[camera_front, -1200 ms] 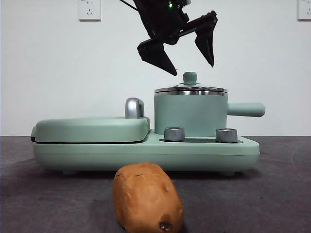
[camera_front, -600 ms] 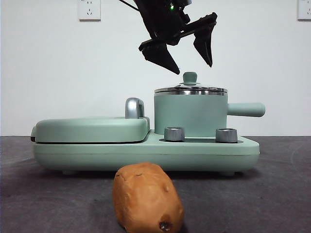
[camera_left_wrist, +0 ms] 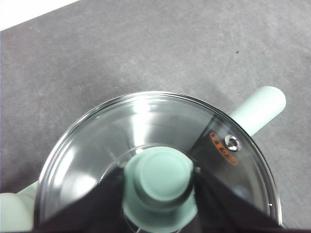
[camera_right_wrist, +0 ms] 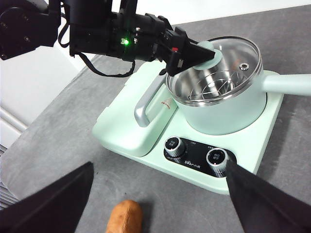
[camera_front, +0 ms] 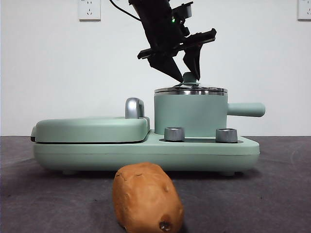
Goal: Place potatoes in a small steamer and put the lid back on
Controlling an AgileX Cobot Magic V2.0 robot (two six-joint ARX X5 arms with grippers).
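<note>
Since lowering, left gripper (camera_front: 187, 75) brackets lid (camera_left_wrist: 155, 141) knob; potato (camera_front: 147, 196) unmoved

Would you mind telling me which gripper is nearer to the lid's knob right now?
The left. The left gripper is down at the lid's knob, a jaw on either side. The right gripper waits, open, above the table near the potato.

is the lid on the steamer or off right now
On. The lid sits flat on the small steamer, and the left gripper has its jaws either side of the knob.
</note>
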